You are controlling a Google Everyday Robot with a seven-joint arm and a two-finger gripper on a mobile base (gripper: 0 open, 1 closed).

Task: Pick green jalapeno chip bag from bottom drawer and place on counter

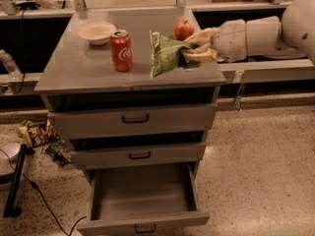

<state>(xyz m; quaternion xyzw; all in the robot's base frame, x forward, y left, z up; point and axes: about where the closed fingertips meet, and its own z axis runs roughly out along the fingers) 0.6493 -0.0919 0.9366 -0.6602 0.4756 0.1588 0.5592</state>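
Note:
The green jalapeno chip bag [167, 54] is crinkled green foil with pale patches. It hangs over the right part of the counter [83, 70], its lower edge at or just above the surface. My gripper [193, 47] reaches in from the right and is starting to open on the bag's right edge, its cream fingers [201, 35] above and below the foil. The bottom drawer [142, 194] is pulled out wide and looks empty inside, with a small black handle on its front.
On the counter stand a red soda can [121, 50], a white bowl [97, 32] and a red apple [183, 30] just behind the bag. The two upper drawers [135, 118] stand slightly open. Snack packets [35, 133] and cables lie on the floor at left.

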